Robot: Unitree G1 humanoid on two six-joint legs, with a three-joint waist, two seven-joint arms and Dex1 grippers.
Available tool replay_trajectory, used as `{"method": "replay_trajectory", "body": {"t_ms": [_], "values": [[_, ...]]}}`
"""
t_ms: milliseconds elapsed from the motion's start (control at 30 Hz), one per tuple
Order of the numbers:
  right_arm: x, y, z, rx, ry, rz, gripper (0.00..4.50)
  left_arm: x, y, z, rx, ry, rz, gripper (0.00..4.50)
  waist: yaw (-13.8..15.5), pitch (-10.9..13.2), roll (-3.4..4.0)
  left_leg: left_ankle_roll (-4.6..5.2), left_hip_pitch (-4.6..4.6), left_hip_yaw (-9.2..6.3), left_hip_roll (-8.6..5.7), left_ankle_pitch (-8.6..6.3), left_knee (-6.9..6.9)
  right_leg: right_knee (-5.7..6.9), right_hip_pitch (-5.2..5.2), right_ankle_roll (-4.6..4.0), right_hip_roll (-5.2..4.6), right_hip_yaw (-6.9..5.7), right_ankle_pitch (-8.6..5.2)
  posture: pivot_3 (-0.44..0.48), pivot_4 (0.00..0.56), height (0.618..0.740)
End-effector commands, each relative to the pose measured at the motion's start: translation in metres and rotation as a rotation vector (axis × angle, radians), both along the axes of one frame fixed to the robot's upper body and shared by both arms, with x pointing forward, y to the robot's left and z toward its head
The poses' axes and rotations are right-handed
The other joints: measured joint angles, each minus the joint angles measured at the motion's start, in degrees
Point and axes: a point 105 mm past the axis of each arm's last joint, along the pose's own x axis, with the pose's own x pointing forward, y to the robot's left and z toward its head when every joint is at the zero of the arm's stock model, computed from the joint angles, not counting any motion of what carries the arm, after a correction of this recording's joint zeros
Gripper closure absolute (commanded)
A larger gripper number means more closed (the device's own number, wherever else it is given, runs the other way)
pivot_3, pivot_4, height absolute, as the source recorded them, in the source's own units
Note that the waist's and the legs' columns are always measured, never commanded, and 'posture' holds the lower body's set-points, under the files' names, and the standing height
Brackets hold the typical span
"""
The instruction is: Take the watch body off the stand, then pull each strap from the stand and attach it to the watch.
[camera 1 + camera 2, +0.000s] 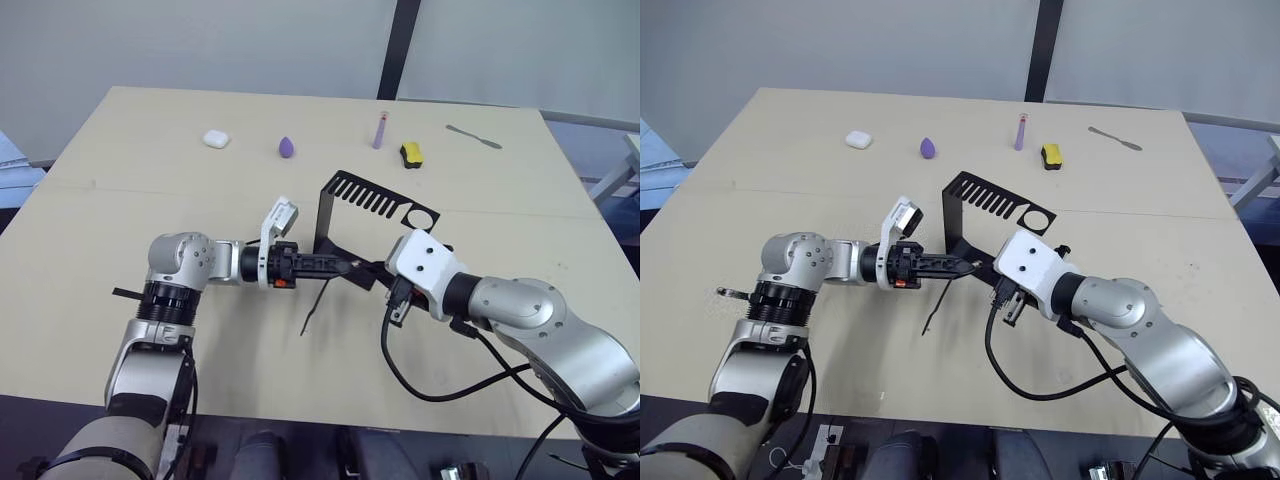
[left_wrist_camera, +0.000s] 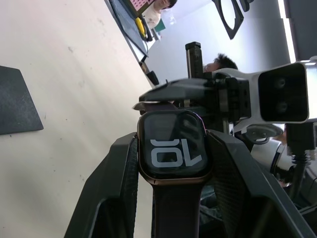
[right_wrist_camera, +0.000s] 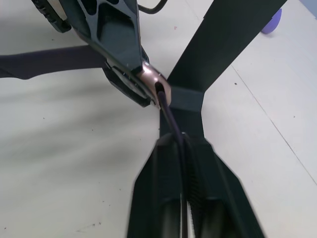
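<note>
At the centre of the surface point(image 1: 120, 180), the left tool point(image 2: 173, 163) grips the watch body point(image 2: 172, 151) by its sides, dark screen and white digits facing the wrist camera, one strap point(image 1: 317, 306) already fitted and sticking out in the air toward the front, clear of the surface. The right tool point(image 3: 182, 148), reaching in from the right, is clenched on the second strap point(image 3: 171, 115), whose free end meets the bronze edge of the case (the joint looks close, though whether it has seated cannot be told). The stand point(image 1: 372, 200) sits just beyond the two tools, its upright wall and slotted top plate bare, which suggests the body and both straps are off it. By that reading the task is in its last stage: removal done, first band on, second band being slid into its slot. What remains is to push that strap home and let go. Along the far edge of the surface lie a white case point(image 1: 216, 139), a purple teardrop-shaped object point(image 1: 287, 147), a purple pen point(image 1: 379, 131), a yellow-and-black block point(image 1: 411, 153) and a grey tool-like strip point(image 1: 473, 137), all well apart from the work. People show in the background of the left wrist view.
</note>
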Motion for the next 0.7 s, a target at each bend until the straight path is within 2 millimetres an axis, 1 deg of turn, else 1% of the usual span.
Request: {"method": "replay_trajectory", "body": {"t_ms": [33,133,167,200,233,333,367,467,533,600,700], "values": [[-0.024,-0.003,0.016,0.024,-0.013,0.120,2.68,-0.011,-0.002,0.012,0.008,-0.182,-0.074,2.91,0.0,0.0,0.00,0.00,0.00,0.00,0.00,0.00,-0.03,-0.03,0.00,0.00,0.00,0.00,0.00,0.000,0.150,0.740],[-0.039,-0.018,0.023,0.060,0.029,0.172,1.16,-0.022,0.001,0.019,0.023,-0.342,-0.132,2.91,0.1,0.0,0.00,0.00,0.00,0.00,0.00,0.00,-0.13,-0.17,0.04,0.00,0.01,-0.01,0.00,0.000,0.150,0.740],[-0.044,-0.023,0.025,0.081,0.042,0.183,0.73,-0.026,0.003,0.021,0.030,-0.421,-0.150,2.91,0.1,0.0,0.00,0.00,0.01,0.00,0.00,0.00,-0.15,-0.19,0.06,0.00,0.01,-0.01,0.00,0.000,0.150,0.740],[-0.048,-0.027,0.028,0.108,0.055,0.196,0.18,-0.029,0.005,0.021,0.046,-0.498,-0.170,2.91,0.1,0.0,0.00,0.00,0.01,0.00,0.00,0.00,-0.15,-0.21,0.09,0.00,0.00,-0.01,0.00,0.000,0.150,0.740],[-0.053,-0.031,0.030,0.138,0.074,0.216,0.03,-0.031,0.006,0.022,0.056,-0.609,-0.191,2.91,0.1,0.0,0.00,0.00,0.02,-0.01,0.00,0.00,-0.14,-0.23,0.12,0.00,0.00,-0.01,0.00,0.000,0.150,0.740],[-0.065,-0.039,0.030,0.209,0.123,0.252,0.03,-0.036,0.010,0.015,0.119,-0.960,-0.259,2.91,0.0,0.0,0.00,-0.01,0.14,0.01,0.00,0.00,-0.25,-0.32,0.23,0.00,0.02,0.00,0.00,0.000,0.150,0.740],[-0.066,-0.041,0.029,0.221,0.134,0.254,0.03,-0.037,0.011,0.012,0.133,-1.047,-0.279,2.91,0.0,0.0,0.00,-0.01,0.20,0.04,0.00,0.01,-0.34,-0.36,0.27,0.00,0.04,0.03,0.00,0.000,0.150,0.740],[-0.068,-0.041,0.025,0.233,0.135,0.262,0.03,-0.035,0.010,0.006,0.154,-1.309,-0.283,2.91,0.1,0.0,0.00,-0.01,0.25,0.08,-0.01,0.04,-0.44,-0.42,0.29,0.00,0.05,0.07,0.00,0.000,0.150,0.740],[-0.068,-0.040,0.023,0.231,0.127,0.270,0.03,-0.032,0.009,0.003,0.172,-1.513,-0.296,2.91,0.1,0.0,0.00,0.02,0.22,0.09,-0.03,0.04,-0.43,-0.48,0.29,0.00,0.04,0.08,0.00,0.000,0.150,0.740],[-0.067,-0.039,0.021,0.224,0.119,0.278,0.03,-0.031,0.009,0.000,0.174,-1.652,-0.322,2.91,0.2,0.0,0.00,0.05,0.21,0.08,-0.03,0.03,-0.42,-0.50,0.30,0.00,0.05,0.08,0.00,0.000,0.150,0.740],[-0.068,-0.037,0.017,0.198,0.107,0.293,0.03,-0.029,0.008,0.001,0.155,-1.784,-0.314,2.91,0.2,0.0,0.00,0.06,0.21,0.08,-0.03,0.03,-0.48,-0.52,0.29,0.01,0.06,0.08,0.00,0.000,0.150,0.740]]}}
